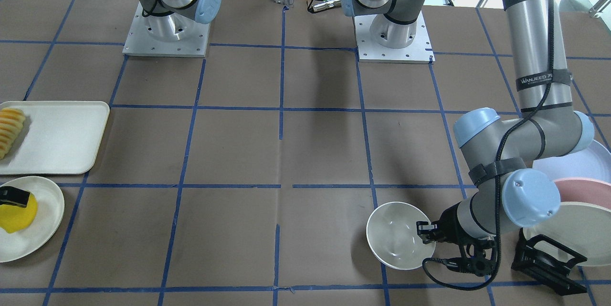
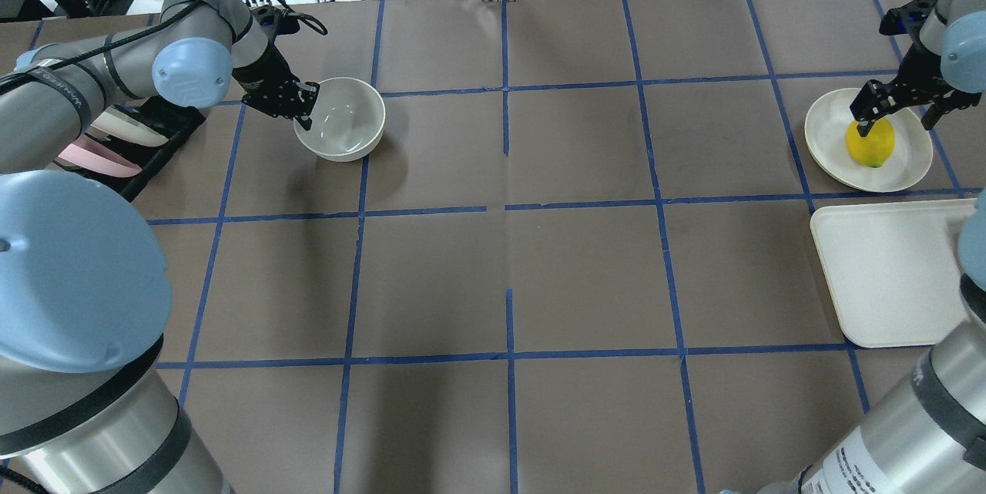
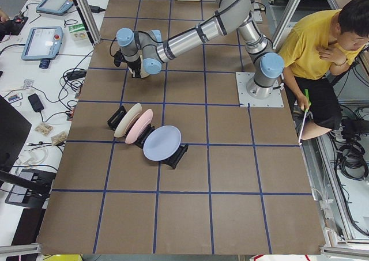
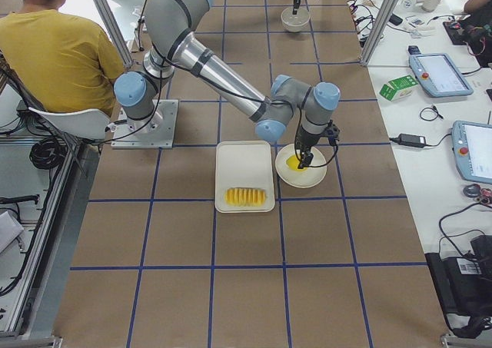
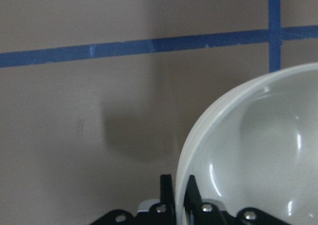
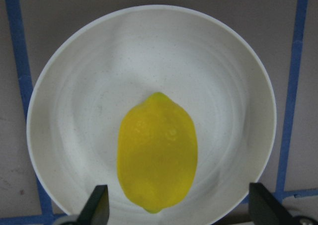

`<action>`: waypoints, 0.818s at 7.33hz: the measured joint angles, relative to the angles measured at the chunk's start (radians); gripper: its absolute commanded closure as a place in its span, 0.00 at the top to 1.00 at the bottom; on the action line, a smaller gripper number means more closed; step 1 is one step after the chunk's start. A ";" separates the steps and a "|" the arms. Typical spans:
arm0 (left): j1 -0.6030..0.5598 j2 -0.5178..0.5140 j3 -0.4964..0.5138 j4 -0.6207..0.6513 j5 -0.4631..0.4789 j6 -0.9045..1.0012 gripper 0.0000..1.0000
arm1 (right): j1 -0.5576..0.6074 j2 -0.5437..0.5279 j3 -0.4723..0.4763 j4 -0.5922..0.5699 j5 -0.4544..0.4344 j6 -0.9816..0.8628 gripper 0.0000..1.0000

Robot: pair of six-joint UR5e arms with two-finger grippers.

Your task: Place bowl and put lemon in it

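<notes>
Off-white and glossy, the bowl (image 2: 350,124) seems to rest on the brown table (image 2: 508,270) on the robot's left side, its rim pinched between the fingers of the left gripper (image 2: 303,107). Far to the right, the right gripper (image 2: 895,116) hangs spread wide, holding nothing, just above the lemon (image 2: 870,143) lying on a round plate (image 2: 826,136).

Bright even light, soft shadows, glints inside bowl (image 5: 258,150)

glossy bowl (image 1: 400,235), matt paper tbl (image 1: 238,153)
</notes>
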 measured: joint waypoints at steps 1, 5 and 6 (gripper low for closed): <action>-0.012 0.015 -0.001 -0.023 -0.024 -0.043 0.00 | 0.000 0.018 -0.001 -0.006 0.004 0.004 0.99; -0.219 0.141 -0.160 -0.037 -0.149 -0.328 0.00 | 0.000 0.043 -0.004 0.012 0.038 0.002 0.00; -0.280 0.152 -0.215 0.031 -0.142 -0.413 0.00 | 0.000 0.034 -0.007 0.042 0.038 -0.002 0.00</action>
